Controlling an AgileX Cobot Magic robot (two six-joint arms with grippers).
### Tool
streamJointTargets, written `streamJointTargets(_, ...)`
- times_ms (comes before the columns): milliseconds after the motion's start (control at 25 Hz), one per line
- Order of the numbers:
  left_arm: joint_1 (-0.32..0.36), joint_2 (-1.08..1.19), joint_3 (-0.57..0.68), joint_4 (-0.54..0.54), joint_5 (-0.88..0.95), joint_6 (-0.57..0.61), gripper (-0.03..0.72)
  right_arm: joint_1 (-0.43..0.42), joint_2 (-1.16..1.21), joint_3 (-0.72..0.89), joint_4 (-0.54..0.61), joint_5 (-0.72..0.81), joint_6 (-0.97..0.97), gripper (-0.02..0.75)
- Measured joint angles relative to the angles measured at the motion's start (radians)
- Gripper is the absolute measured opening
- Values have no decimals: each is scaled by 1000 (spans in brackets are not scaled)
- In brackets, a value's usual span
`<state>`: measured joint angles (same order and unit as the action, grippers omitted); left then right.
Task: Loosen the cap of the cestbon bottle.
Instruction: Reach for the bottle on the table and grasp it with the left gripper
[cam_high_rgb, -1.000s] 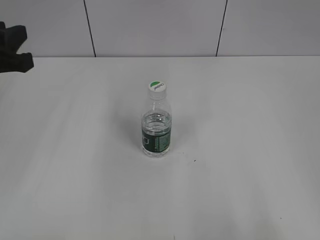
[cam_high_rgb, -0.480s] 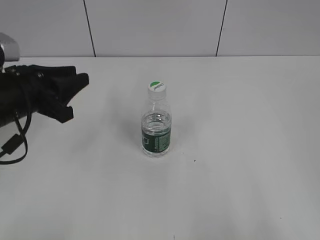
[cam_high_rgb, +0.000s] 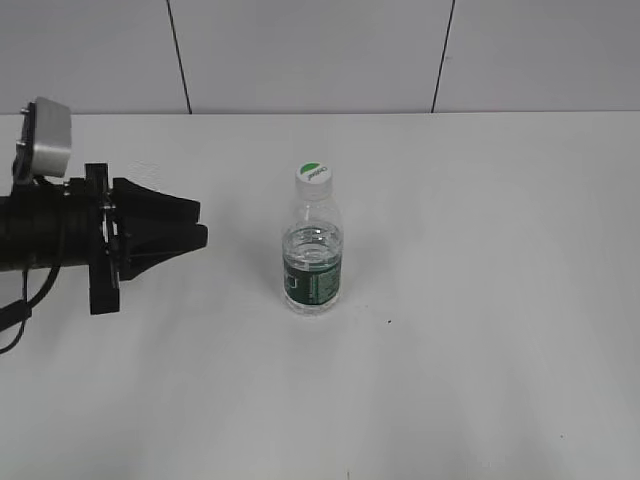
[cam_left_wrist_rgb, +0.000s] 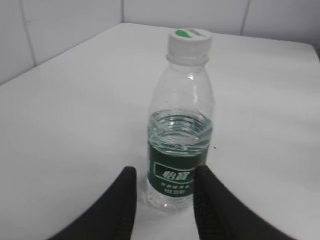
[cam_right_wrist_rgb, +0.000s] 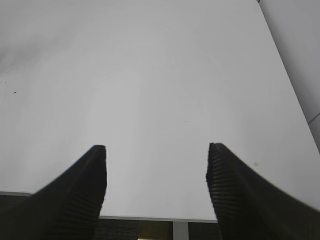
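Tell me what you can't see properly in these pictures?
- Cap print: too small in the exterior view, blurred in the left wrist view.
- Cestbon bottle base: partly behind the left gripper fingers.
- Right gripper: outside the exterior view's edge.

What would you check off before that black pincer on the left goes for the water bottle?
1. Bottle upright on the table: ok.
2. Cap on the neck: ok.
3. Left pincer open enough for the bottle: not ok.
4. Left pincer aimed at the bottle's green label, with nothing between: ok.
5. Right pincer open, holding nothing: ok.
6. Right pincer near the cap: not ok, its camera sees only bare table.
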<state>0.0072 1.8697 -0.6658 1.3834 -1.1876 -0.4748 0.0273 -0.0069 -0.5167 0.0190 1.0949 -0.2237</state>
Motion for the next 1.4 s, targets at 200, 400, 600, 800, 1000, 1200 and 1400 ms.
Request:
streamJointTargets(200,0,70,-104,121,-18,-79,243,0,0,0,0,0,0,484)
streamJointTargets(400,-13,170,-205,202,-18,-162,243,0,0,0,0,0,0,484)
streamJointTargets(600,-36,207,-251,226,-18,-227,283,0,0,0,0,0,0,484)
streamJointTargets(800,-36,214,-275,219,-18,-290,515,0,0,0,0,0,0,484)
streamJointTargets(1000,-47,274,-308,217,-19,-306,613,0,0,0,0,0,0,484)
streamJointTargets(1200,-112,340,-389,220,-19,-339,611,0,0,0,0,0,0,484)
streamJointTargets(1400,-165,392,-450,220,-18,-346,604,0,0,0,0,0,0,484)
